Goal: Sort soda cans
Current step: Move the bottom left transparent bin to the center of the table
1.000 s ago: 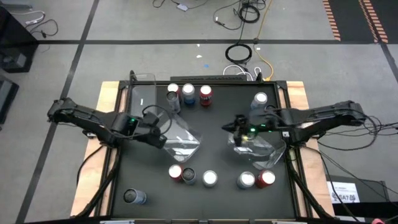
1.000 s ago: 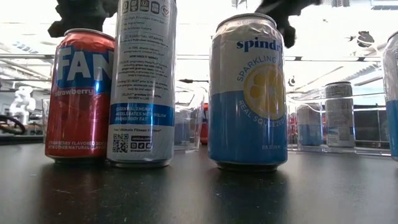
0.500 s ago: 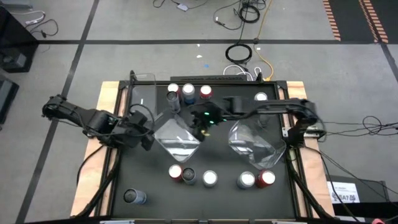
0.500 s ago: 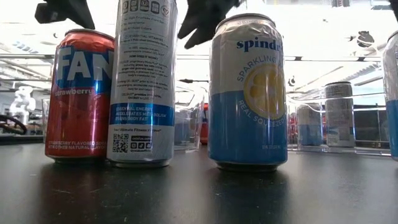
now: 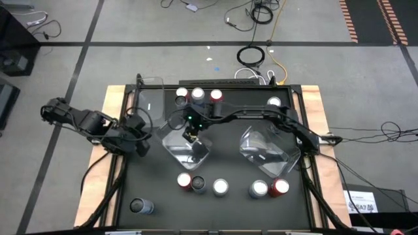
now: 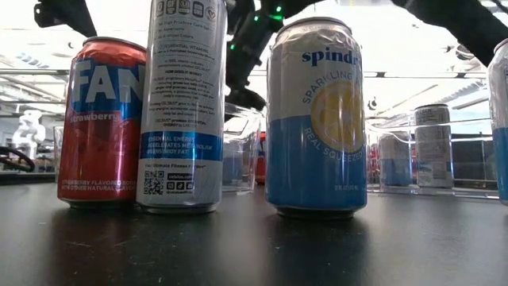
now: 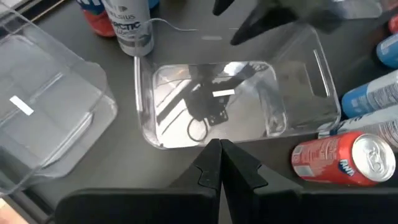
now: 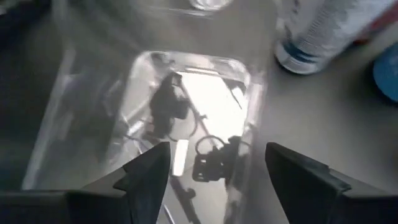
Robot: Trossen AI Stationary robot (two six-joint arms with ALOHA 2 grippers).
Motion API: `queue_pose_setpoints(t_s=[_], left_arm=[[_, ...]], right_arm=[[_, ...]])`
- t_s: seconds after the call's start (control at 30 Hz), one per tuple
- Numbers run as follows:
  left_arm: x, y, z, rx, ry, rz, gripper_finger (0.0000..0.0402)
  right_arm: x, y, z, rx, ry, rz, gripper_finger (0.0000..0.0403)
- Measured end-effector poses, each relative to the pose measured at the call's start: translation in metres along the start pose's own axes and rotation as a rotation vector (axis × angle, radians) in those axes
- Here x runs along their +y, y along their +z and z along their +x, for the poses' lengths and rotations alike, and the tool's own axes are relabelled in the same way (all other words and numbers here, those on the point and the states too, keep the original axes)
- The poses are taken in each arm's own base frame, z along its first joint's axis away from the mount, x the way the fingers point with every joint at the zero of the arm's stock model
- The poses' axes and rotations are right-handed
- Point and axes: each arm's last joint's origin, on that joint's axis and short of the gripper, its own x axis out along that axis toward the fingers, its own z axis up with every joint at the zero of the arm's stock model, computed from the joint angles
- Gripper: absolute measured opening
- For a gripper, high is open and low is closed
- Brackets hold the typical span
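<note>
Right gripper hangs with its fingers spread apart and nothing between them, directly above the clear bin in the middle of the table, its arm reaching across from the right side. Left gripper, fingers pressed together and holding nothing, waits just beside that bin's left edge.

Nearest to the right gripper are the soda cans at the back edge, a short row standing upright beyond the bin, so their long axes run vertically and only their round tops face the overhead camera. A second row stands upright on the opposite, front side of the bin. Farther off sit the cans by the right-hand bin, one can at the back right, and one alone at the front left corner. By this layout, the right arm looks the likelier to take a back-row can.
</note>
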Motion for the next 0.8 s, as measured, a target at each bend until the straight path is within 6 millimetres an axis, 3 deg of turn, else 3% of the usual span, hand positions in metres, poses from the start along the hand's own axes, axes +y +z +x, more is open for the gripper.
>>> queue_pose_setpoints(t_s=[0.33,0.43,0.67,0.8], left_arm=[[0.019,-0.003,-0.014,-0.043,-0.005,0.106,0.0017],[0.025,-0.004,-0.018,-0.049,-0.005,0.105,0.0017],[0.036,-0.006,-0.026,-0.074,-0.035,0.137,0.0017],[0.043,-0.008,-0.030,-0.076,-0.038,0.136,0.0017]], right_arm=[[-0.014,-0.009,0.039,0.077,-0.050,0.053,0.0228],[-0.015,-0.013,0.044,0.104,-0.071,0.115,0.0179],[-0.017,-0.016,0.044,0.131,-0.094,0.201,0.0017],[-0.018,-0.018,0.042,0.144,-0.115,0.262,0.0011]])
